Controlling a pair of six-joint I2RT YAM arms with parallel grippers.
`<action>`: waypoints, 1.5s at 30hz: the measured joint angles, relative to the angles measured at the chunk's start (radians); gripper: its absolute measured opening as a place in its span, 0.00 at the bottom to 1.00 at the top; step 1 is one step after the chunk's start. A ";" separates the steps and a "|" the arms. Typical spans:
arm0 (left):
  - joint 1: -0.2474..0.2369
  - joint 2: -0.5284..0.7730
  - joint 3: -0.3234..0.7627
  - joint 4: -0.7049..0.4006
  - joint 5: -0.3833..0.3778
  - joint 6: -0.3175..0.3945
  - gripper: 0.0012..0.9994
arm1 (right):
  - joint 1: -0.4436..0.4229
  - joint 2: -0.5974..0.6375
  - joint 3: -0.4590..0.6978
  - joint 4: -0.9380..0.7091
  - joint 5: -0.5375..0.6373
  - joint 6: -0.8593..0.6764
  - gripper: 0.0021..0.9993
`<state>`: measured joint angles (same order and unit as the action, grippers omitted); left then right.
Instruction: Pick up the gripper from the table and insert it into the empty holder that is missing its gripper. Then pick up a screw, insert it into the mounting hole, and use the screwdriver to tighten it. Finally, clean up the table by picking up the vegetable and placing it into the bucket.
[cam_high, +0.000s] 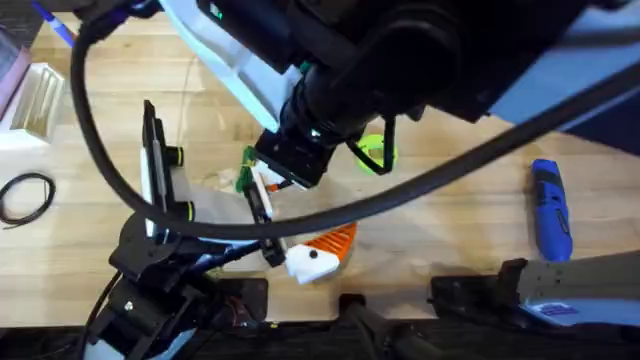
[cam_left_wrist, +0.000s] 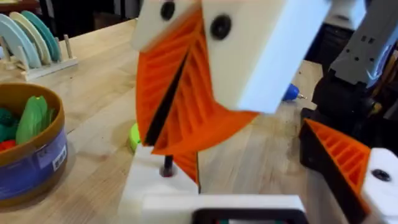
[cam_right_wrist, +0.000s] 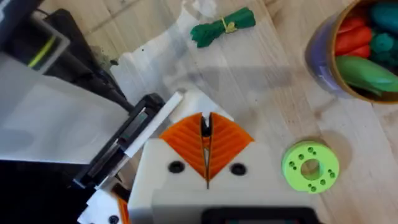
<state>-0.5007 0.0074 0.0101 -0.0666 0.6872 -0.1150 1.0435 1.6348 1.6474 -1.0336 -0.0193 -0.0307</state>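
The left gripper (cam_left_wrist: 242, 155) has its jaws spread. One finger is the white holder (cam_left_wrist: 149, 186). The other carries an orange ribbed wedge (cam_left_wrist: 339, 155) on a white base.

The right gripper (cam_right_wrist: 206, 124) hangs tip-down over the holder. Its jaws are pressed almost together and pinch a thin dark screw (cam_left_wrist: 166, 169), which stands on the holder's top face. An orange gripper (cam_left_wrist: 186, 165) touches the holder's side, just behind the screw.

In the overhead view the left gripper (cam_high: 318, 252) sits low on the tabletop (cam_high: 450, 230), under a large dark arm. From it, the blue screwdriver (cam_high: 548, 205) lies at 3 o'clock, well apart. The lime disc (cam_high: 378, 152) is at 1 o'clock and the dark green vegetable (cam_high: 245, 175) at 10 o'clock, on the bare wood.

The bucket (cam_left_wrist: 37, 158) stands near the disc (cam_left_wrist: 134, 137) and holds green, red and teal toy pieces. A white label (cam_left_wrist: 55, 159) sits on its blue side, but its writing cannot be read. No writing can be made out on the screwdriver.
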 joint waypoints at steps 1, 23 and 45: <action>0.000 0.000 0.000 0.000 0.000 -0.002 0.99 | 0.000 0.002 0.001 0.002 0.000 0.000 0.00; 0.000 0.000 0.000 0.000 0.001 -0.005 0.99 | -0.020 0.006 0.002 -0.003 -0.039 0.000 0.00; -0.008 0.006 0.000 -0.001 0.038 -0.020 0.99 | -0.029 0.047 0.013 -0.011 -0.056 0.000 0.00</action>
<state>-0.5083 0.0132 0.0101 -0.0673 0.7252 -0.1349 1.0147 1.6821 1.6600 -1.0450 -0.0748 -0.0303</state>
